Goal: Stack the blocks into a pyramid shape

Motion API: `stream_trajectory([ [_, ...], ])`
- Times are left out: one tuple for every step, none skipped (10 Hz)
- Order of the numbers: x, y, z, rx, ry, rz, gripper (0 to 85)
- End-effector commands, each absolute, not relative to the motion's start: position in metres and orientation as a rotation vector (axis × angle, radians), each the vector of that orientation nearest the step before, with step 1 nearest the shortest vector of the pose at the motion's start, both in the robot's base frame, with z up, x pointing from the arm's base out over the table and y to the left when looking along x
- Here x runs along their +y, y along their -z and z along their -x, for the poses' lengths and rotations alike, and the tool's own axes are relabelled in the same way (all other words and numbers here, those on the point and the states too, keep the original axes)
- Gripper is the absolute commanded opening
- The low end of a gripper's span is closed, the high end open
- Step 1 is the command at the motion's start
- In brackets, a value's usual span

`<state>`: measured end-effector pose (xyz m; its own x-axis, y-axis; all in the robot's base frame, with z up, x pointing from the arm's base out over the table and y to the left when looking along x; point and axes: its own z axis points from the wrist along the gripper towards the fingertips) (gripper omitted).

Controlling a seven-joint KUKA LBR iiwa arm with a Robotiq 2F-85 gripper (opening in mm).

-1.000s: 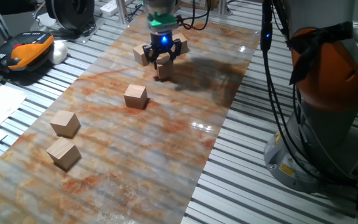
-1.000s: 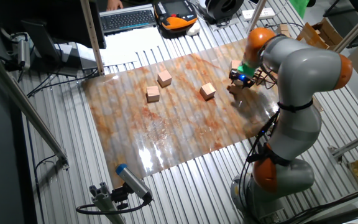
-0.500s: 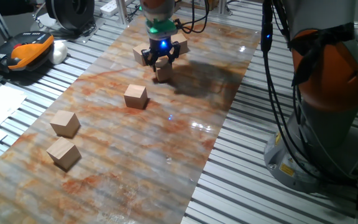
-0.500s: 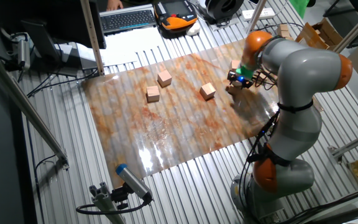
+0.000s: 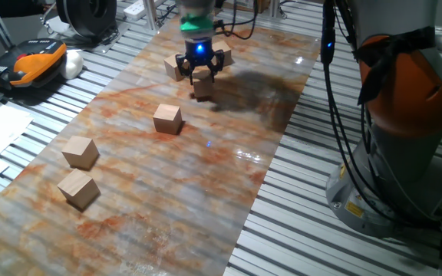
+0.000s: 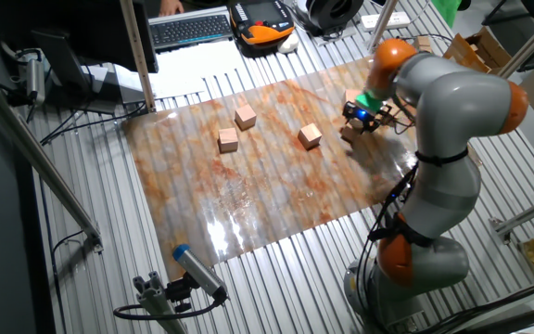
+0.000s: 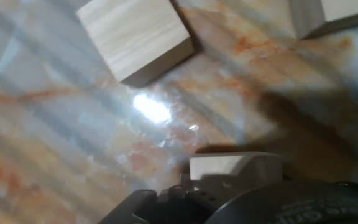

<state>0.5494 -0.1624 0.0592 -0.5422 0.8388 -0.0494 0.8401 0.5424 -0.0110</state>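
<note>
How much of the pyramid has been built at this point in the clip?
Nothing looks stacked: every block in view lies singly on the table. Three sit apart at the near end. The gripper hangs over a block at the far end, with two more beside it; whether it grips that one I cannot tell. The whole base and both upper tiers remain.

blocks [image 5: 166,119]: pale unpainted wood, matt, fine straight grain in hand view
tabletop sheet [image 5: 206,176]: marbled rust-and-grey, glossy, mirrors lamp glare
bench [image 5: 321,222]: ribbed bare metal slats, dull sheen
arm casing [image 6: 452,102]: smooth grey, satin, orange joints
</note>
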Motion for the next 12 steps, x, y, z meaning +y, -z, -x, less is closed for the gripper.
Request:
stream_trajectory([
  [-0.160, -0.059, -0.550, 2.459, 0.079, -1.904, 0.0],
  [-0.158, -0.060, -0.549, 2.408, 0.078, -1.976, 0.0],
  [-0.158, -0.062, -0.549, 2.380, 0.038, -2.020, 0.0],
  [-0.157, -0.066, -0.548, 2.338, 0.026, -2.076, 0.0],
  [-0.157, -0.068, -0.548, 2.297, 0.051, -2.126, 0.0],
  [-0.156, -0.069, -0.549, 2.269, 0.086, -2.158, 0.0],
  [-0.155, -0.069, -0.549, 2.262, 0.099, -2.165, 0.0],
  [-0.154, -0.068, -0.550, 2.249, 0.118, -2.180, 0.0],
  [-0.152, -0.068, -0.550, 2.239, 0.130, -2.191, 0.0],
  [-0.151, -0.067, -0.550, 2.227, 0.134, -2.206, 0.0],
  [-0.151, -0.067, -0.550, 2.218, 0.111, -2.220, 0.0],
  [-0.150, -0.067, -0.551, 2.206, 0.101, -2.235, 0.0],
])
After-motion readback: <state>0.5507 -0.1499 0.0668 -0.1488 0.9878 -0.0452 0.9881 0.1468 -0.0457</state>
